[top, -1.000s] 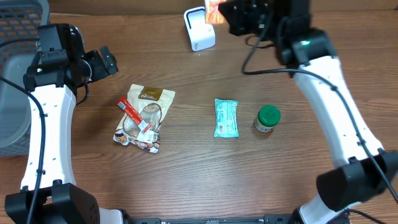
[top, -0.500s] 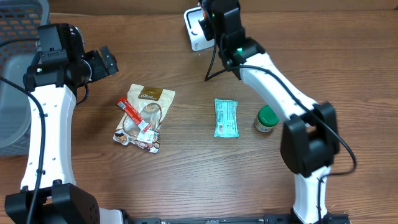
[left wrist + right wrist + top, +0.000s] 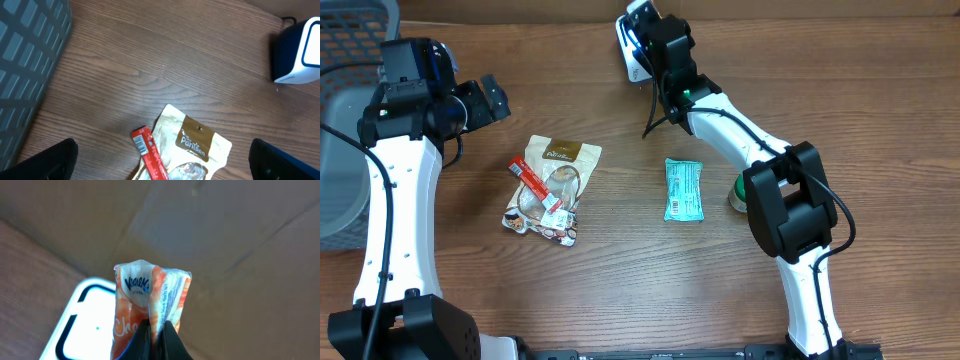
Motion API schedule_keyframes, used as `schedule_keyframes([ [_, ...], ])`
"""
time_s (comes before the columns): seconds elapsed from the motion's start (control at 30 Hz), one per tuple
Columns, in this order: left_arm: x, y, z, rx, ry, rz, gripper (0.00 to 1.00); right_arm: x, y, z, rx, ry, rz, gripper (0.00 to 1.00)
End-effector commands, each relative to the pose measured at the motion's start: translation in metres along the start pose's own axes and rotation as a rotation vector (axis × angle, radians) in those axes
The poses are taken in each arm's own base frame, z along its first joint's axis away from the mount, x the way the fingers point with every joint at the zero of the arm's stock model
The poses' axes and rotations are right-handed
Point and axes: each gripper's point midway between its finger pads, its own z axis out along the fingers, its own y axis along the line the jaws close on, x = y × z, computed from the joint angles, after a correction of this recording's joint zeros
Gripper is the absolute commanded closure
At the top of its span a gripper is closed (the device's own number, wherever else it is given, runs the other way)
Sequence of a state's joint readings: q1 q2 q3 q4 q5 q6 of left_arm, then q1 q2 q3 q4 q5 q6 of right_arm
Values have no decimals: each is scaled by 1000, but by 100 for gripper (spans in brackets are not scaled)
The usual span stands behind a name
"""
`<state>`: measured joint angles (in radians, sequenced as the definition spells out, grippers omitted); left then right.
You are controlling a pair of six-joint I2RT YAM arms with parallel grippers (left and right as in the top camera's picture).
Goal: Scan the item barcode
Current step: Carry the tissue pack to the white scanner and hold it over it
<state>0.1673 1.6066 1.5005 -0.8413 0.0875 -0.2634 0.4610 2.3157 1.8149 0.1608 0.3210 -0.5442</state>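
A small snack packet [image 3: 151, 297], orange and white with blue lettering near its top, is pinched at its lower part by the closed right hand [image 3: 155, 330]. It stands upright, creased down the middle so that its two halves fold toward each other. It is held off the tabletop, just beside the lit face of the scanner [image 3: 92, 322]. The scanner is a white box with a dark rounded frame around its window, standing at the far edge of the tabletop [image 3: 150, 65].
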Motion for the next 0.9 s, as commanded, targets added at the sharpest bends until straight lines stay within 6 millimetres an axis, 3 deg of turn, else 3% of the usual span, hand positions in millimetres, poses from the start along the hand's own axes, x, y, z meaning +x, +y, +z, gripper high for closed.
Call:
schedule_keyframes([
  [0.0, -10, -5, -10, 22, -32, -12, 0, -21, 0, -4, 2, -51, -105, 96],
  [0.17, -10, -5, -10, 22, -32, -12, 0, -17, 8, -4, -8, -39, -137, 96],
  [0.37, -10, -5, -10, 22, -31, -12, 0, 4, 23, 2, -52, 11, -148, 96],
  [0.47, -10, -5, -10, 22, -32, -12, 0, 10, 26, 3, -78, 30, -68, 96],
  [0.73, -10, -5, -10, 22, -32, -12, 0, 4, 25, 1, -92, 13, -21, 96],
  [0.87, -10, -5, -10, 22, -32, -12, 0, -16, 10, -8, -69, -17, -10, 96],
])
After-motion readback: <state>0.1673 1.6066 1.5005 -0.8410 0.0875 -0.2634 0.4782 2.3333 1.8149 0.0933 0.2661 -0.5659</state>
